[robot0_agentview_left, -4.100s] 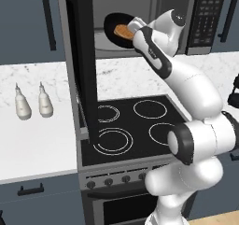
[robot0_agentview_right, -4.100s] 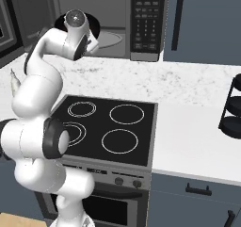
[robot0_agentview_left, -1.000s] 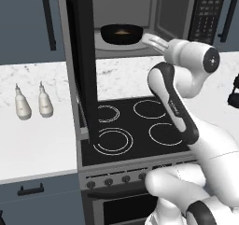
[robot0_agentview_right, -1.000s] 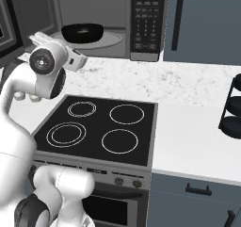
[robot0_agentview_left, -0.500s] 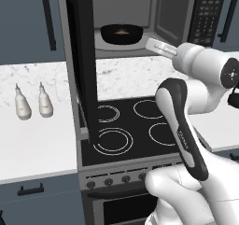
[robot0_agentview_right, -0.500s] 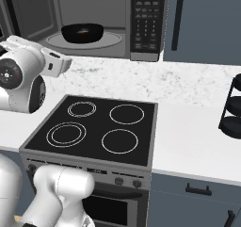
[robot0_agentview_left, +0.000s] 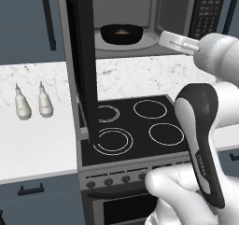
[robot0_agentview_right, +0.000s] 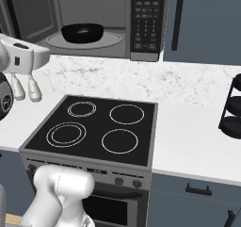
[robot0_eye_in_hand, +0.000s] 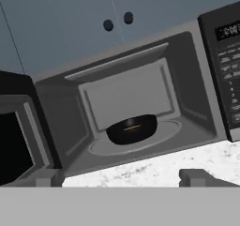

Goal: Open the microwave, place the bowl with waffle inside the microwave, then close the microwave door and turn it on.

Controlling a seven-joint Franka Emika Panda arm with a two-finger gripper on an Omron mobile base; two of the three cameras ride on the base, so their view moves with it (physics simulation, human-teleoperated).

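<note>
Kitchen cabinets surround the microwave point(robot0_eye_in_hand: 140, 108), where the bowl with waffle point(robot0_eye_in_hand: 131, 129) sits near the middle of the glass turntable. The gripper point(robot0_eye_in_hand: 119, 177) hangs empty outside, fingers spread wide. The door point(robot0_agentview_left: 84, 65) stands upright, edge pointing outward; I would push its outer face near the free edge, sweeping steadily.

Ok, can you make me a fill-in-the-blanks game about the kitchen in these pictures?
1. The bowl sits inside the ____.
2. The microwave door is swung ____.
3. Two white ____ stand on the counter beside the stove.
4. The gripper is open and holds ____.

Missing words: microwave; open; bottles; nothing
</note>
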